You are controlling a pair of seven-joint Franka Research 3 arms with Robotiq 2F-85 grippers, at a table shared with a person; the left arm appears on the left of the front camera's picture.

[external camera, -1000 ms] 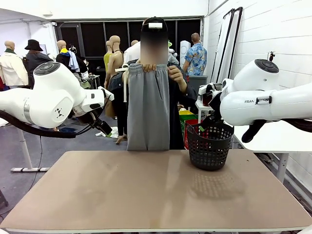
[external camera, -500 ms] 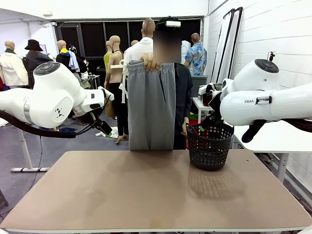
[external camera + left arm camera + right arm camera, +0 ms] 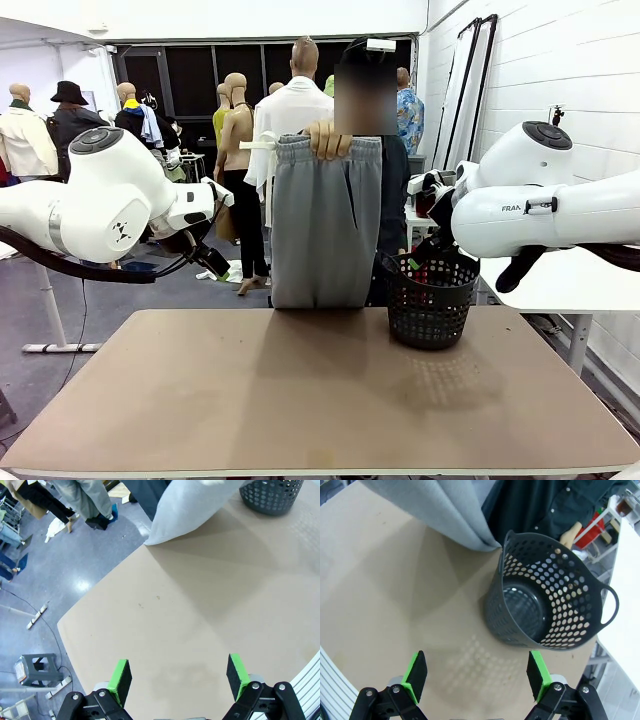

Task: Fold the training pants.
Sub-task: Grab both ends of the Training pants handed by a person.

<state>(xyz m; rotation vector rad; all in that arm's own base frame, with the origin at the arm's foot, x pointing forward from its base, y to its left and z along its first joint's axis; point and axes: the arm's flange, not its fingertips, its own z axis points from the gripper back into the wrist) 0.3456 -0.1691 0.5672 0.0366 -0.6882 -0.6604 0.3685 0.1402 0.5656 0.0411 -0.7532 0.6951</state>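
Hanging vertically: training pants [image 3: 325, 225], waistband up in a person's hand [image 3: 330, 140], cuffs down at the far edge of the surface [image 3: 300, 400], just beside the black mesh basket [image 3: 430, 300]. Left claw [image 3: 177, 672] and right claw [image 3: 477, 672]: wide open, empty, well apart from the cloth. Right probably nearer.

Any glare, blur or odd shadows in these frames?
Front view: sharp; basket throws a dotted shadow on the table, pants a soft one. Left wrist view: glare patch on the floor. Right wrist view: same dotted shadow, no blur.
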